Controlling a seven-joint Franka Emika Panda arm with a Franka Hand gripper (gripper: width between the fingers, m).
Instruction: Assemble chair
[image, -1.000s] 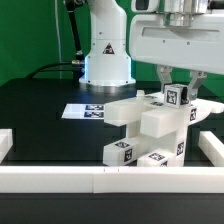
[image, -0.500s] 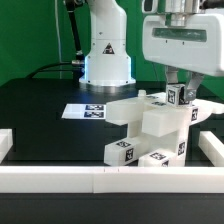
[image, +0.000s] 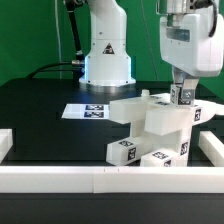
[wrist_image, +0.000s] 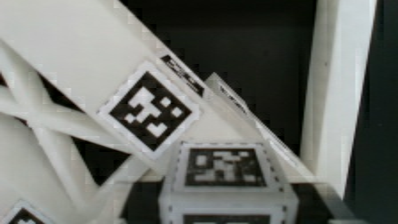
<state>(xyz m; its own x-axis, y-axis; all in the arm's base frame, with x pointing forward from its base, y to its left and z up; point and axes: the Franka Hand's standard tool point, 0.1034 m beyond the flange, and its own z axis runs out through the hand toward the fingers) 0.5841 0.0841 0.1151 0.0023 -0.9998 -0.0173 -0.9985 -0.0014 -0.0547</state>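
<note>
**Claw pinching a tagged post above the chair parts**

Nearest the exterior camera, a low white rail (image: 60, 178) runs across the front of the black counter (image: 40, 110). It turns up along the exterior view's right edge. A short stub of rail sits at the exterior view's left edge.

Just behind the front rail sit the chair (image: 150, 130) parts, a stacked cluster of white blocks crowded toward the right corner. Tags face forward on the lowest blocks. A flat slab juts toward the exterior view's left at mid-height.

Above the cluster, the claw (image: 183, 95) is closed on a narrow tagged post that stands up from the stack. The claw's big white housing hangs right over the parts. In the wrist view the tagged post end (wrist_image: 222, 168) sits between slanting white bars, very close in.

Behind and to the exterior view's left lies the marker board (image: 85, 110), flat on the counter, apart from the chair parts. Farther back stands the arm's base (image: 106, 60), with cables (image: 60, 66) trailing left.

Open counter lies left of the cluster. The right side is hemmed by rail.
</note>
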